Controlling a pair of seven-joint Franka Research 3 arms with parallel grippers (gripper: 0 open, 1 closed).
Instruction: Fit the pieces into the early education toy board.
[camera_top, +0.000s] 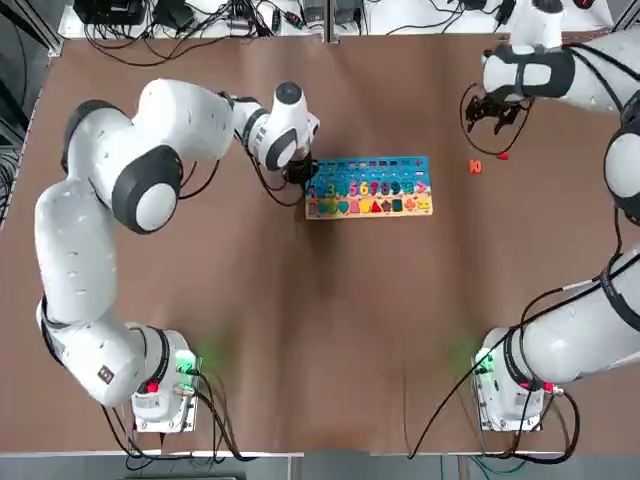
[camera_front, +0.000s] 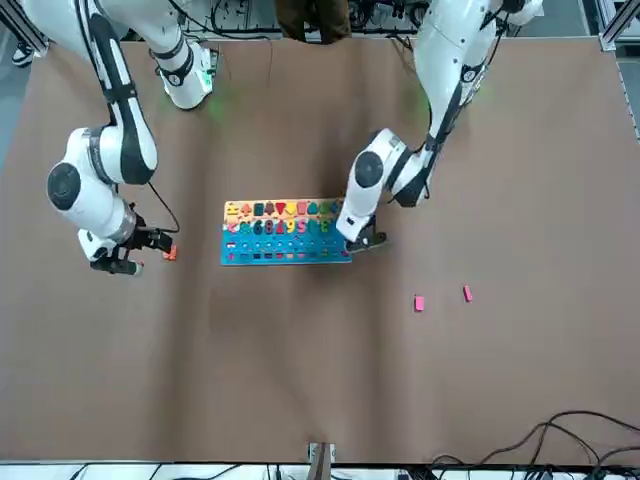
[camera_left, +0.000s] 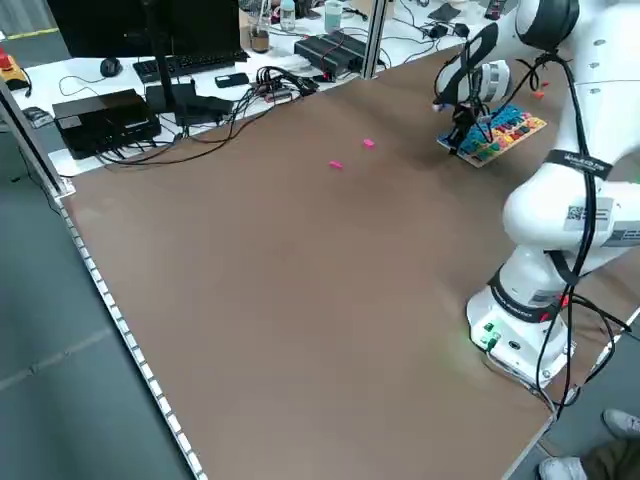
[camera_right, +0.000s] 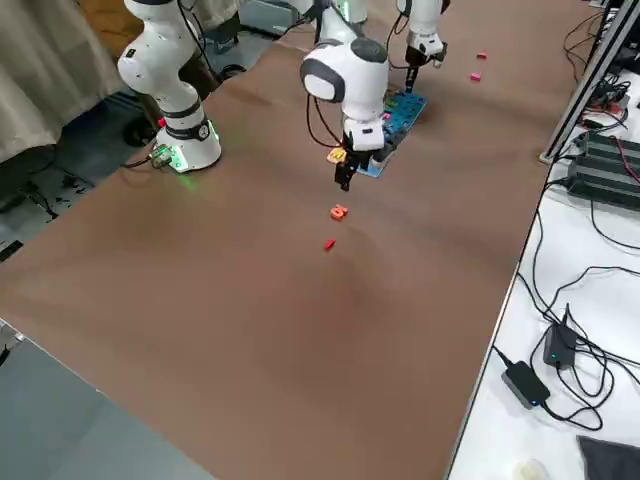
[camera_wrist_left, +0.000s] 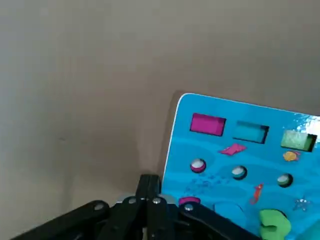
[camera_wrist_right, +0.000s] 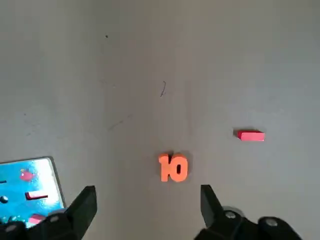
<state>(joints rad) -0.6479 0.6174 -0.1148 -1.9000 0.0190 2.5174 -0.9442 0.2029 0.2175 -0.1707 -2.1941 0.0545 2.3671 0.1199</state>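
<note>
While the left gripper is held over the left end of the toy board in the top view, the right gripper is held well to the board's right. An orange-red number 10 and a small red block are seen near it on the table. Rows of coloured numbers and shapes are set in the board.

In the front view, two pink blocks, one nearer the board and one farther off, are seen lying apart on the table, on the left arm's side. A person's legs are seen beyond the table's robot side.

In the left side view, the same two pink blocks are shown apart from the board, and a monitor is seen on a white desk.

In the right side view, the number 10 and the red block are seen close together, near the right gripper.

In the left wrist view, the left gripper is seen clenched by the board's edge; whether anything is pinched cannot be told.

In the right wrist view, the right gripper is seen released, its fingers spread wide with nothing gripped.
</note>
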